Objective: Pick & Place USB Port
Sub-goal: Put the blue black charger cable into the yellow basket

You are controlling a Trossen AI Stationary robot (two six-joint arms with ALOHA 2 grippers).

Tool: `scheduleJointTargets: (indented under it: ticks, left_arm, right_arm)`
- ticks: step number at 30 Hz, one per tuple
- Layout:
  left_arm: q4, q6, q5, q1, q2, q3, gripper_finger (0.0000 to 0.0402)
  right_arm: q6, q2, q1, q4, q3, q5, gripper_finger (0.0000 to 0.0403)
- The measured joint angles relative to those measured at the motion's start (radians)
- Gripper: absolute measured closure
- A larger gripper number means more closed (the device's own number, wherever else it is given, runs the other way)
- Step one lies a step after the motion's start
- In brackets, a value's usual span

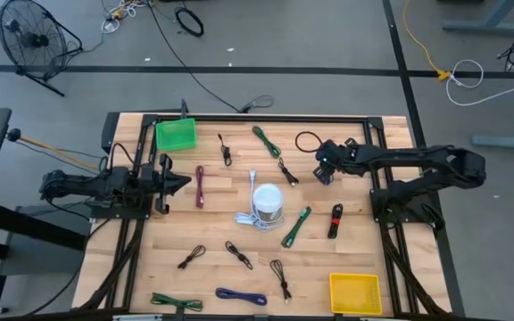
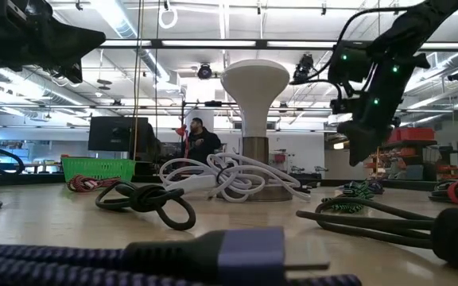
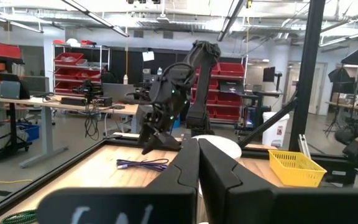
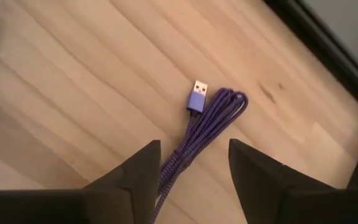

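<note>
The right gripper [image 4: 194,171] hangs partly open over a purple USB cable [image 4: 211,121] on bare wood, nothing blocking; the left gripper [image 1: 184,182] is closed.

Grey floor [image 1: 328,36], floor fan [image 1: 29,40], red bin shelving [image 3: 79,68].

Right arm is reaching across the table's far right side, right gripper [image 1: 326,171] pointing down with fingers [image 4: 138,171] spread apart. Left arm is held raised at the left edge, left gripper [image 1: 182,183] fingers pressed together.

purple cable [image 4: 199,134] tail hidden behind end effector [image 4: 194,163]
</note>
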Motion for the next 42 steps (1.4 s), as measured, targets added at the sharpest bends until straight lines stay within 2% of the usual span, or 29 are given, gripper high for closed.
scheduleJointTargets:
  ticks: [13,20,32,37,42]
  left_arm:
    - [0.0,0.0,0.0,0.0,0.0,0.0,0.0394]
    - [0.0,-0.001,0.0,0.0,0.0,0.0,0.0394]
    - [-0.001,0.0,0.0,0.0,0.0,0.0,0.0394]
    - [-0.001,0.0,0.0,0.0,0.0,0.0,0.0394]
    - [-0.001,0.0,0.0,0.0,0.0,0.0,0.0394]
  right_arm:
    - [0.098,0.038,-0.003,0.019,-0.007,0.001,0.0141]
    - [0.137,0.038,-0.003,0.022,-0.01,-0.01,0.0123]
    - [0.15,0.038,-0.003,0.256,-0.189,-0.103,0.0131]
    - [0.187,0.034,-0.002,0.3,-0.235,-0.102,0.014]
    - [0.232,0.034,-0.002,0.303,-0.241,-0.128,0.0179]
